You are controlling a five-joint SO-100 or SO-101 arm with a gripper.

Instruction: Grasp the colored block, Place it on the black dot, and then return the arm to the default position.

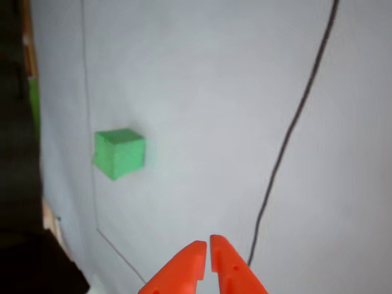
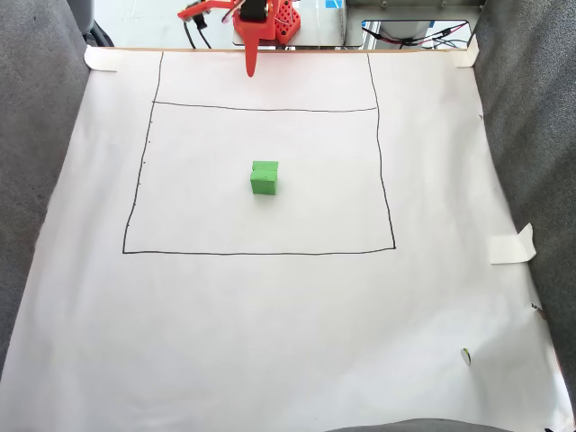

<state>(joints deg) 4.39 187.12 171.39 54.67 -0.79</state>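
Observation:
The colored block [image 2: 264,178] is a small bright green cube resting on white paper near the middle of a drawn rectangle. In the other view the block [image 1: 119,152] lies at the left, beside a thin drawn line. The black dot is out of view in both frames. The arm sits folded at the far edge of the paper in the fixed view, its orange gripper [image 2: 250,65] pointing down at the sheet, far from the block. In the other view the gripper [image 1: 206,246] enters from the bottom edge, its two pointed tips nearly touching with nothing between them.
A hand-drawn black rectangle [image 2: 259,252] frames the block, with a cross line [image 2: 270,109] near the arm. Tape pieces [image 2: 511,245] hold the paper. Grey fabric [image 2: 36,135] flanks both sides. Cables [image 2: 409,36] lie behind the sheet. A small round object [image 2: 465,355] sits bottom right.

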